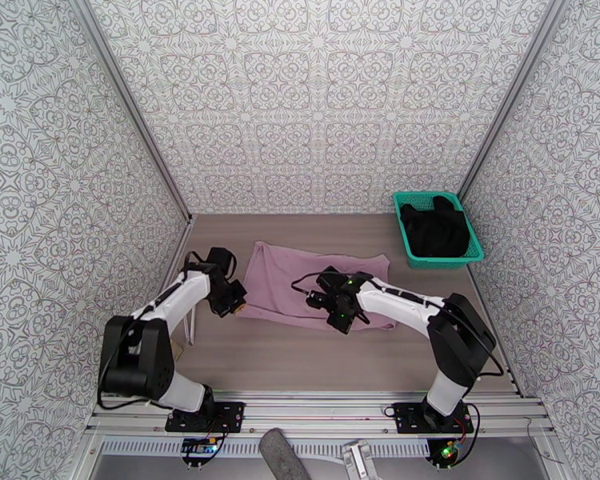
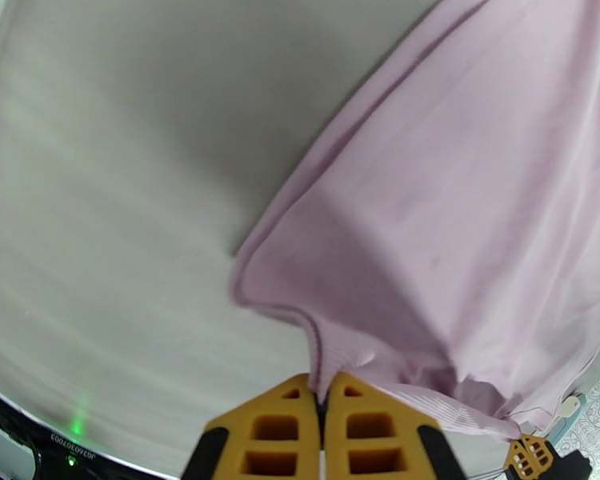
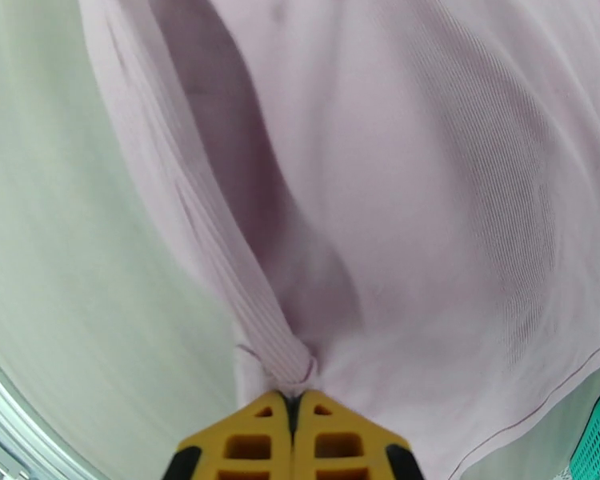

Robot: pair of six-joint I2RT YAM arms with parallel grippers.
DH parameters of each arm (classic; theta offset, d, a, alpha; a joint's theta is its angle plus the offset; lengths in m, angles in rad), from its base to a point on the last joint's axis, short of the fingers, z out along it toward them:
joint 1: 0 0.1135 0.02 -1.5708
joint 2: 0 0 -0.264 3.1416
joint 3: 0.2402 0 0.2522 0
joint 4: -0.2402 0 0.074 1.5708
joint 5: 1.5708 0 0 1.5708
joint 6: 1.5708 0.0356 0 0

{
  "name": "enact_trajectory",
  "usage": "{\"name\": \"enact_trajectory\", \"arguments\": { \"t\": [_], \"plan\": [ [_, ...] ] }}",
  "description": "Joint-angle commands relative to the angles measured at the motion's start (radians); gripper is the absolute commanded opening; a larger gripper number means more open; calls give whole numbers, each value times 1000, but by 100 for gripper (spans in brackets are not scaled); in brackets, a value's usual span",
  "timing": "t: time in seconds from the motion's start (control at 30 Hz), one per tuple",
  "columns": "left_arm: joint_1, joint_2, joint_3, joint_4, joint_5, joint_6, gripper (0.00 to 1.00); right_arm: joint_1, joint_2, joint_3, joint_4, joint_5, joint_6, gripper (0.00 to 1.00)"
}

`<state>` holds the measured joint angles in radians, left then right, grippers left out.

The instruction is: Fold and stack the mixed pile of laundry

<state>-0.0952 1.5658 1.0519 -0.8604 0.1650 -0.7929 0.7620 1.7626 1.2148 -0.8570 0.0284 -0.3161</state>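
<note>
Clamped left gripper (image 2: 322, 391) tight on pink shirt (image 1: 300, 274) at its left hem, mid-bench; pinched right gripper (image 3: 296, 396) fully closed on its near edge. Spotted black garment (image 1: 436, 230) heaped in teal basket (image 1: 444, 261), far-right corner.

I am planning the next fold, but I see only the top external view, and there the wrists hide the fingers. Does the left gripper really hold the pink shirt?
Observer: Yes. In the left wrist view the left gripper is shut on the pink shirt, pinching its edge at a corner.
Operator: And the right one?
Observer: The right gripper is shut too, on a bunched, ribbed hem of the same shirt.
Operator: Does the cloth lie flat at the left grip?
Observer: No. There the edge curls up from the table to the gripper, and a shadow falls under it.
</note>
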Motion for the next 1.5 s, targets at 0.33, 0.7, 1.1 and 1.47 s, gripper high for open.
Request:
{"name": "enact_trajectory", "arguments": {
  "t": [0.33,0.7,1.1,1.47],
  "plan": [
    [15,174,141,1,1,38,0,-66,72,65,24,-48,-43,0],
    [16,242,198,17,-6,20,26,-81,101,72,62,-29,-10,1],
    [15,128,188,12,-61,8,60,-107,47,105,116,146,248,33],
    [-42,6,-71,79,-4,23,0,-105,-109,-40,190,20,405,29]
  ]
}}
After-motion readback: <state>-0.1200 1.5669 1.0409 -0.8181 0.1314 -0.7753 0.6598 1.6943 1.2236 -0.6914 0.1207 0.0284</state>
